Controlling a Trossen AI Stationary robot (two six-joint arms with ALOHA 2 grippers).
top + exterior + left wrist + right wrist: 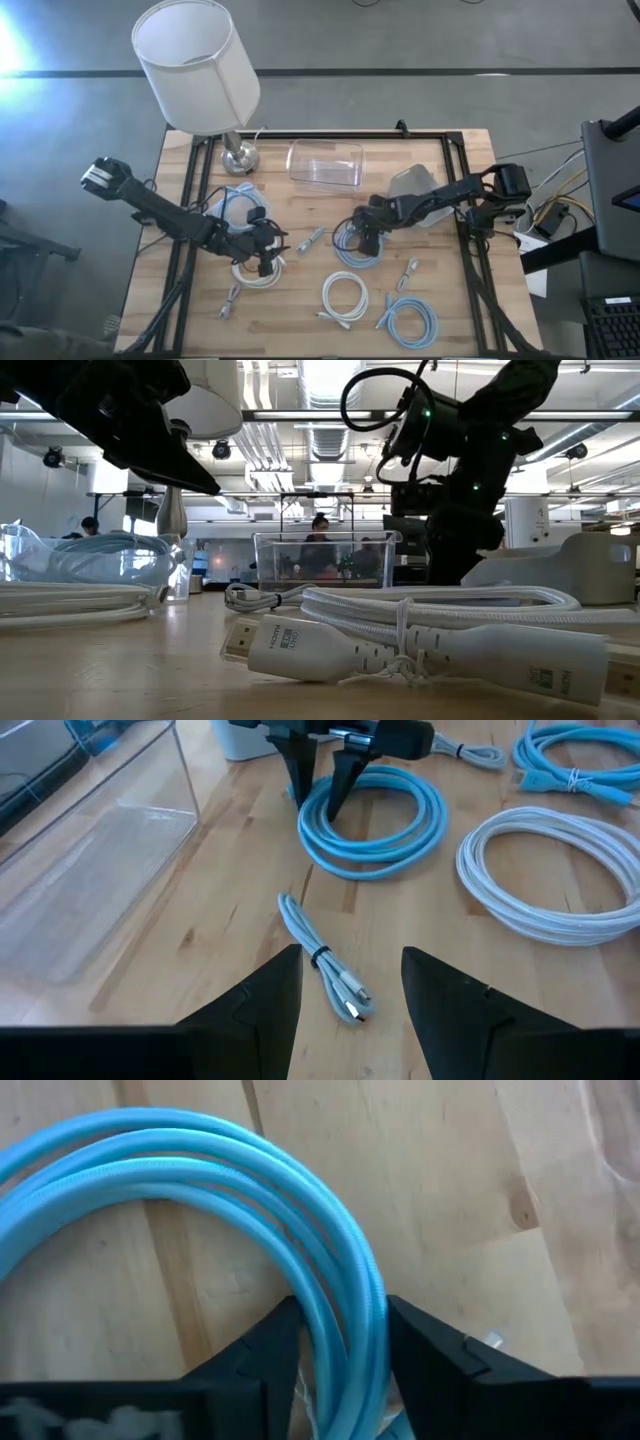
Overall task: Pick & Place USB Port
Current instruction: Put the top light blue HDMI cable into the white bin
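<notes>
Two grippers low over mid-worktop: left gripper [268, 250] part open, holding nothing, above a white cable coil [258, 272]. Small USB cable [311, 239] flat between them. Right gripper [338, 1342] straddling blue cable coil [200, 1200], seemingly not yet clamped.

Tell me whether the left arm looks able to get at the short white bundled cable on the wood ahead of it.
Probably yes. The short white bundled cable lies alone on bare wood just ahead of the open left gripper, nothing between them. The right gripper sits farther off, on the blue coiled cable.
</notes>
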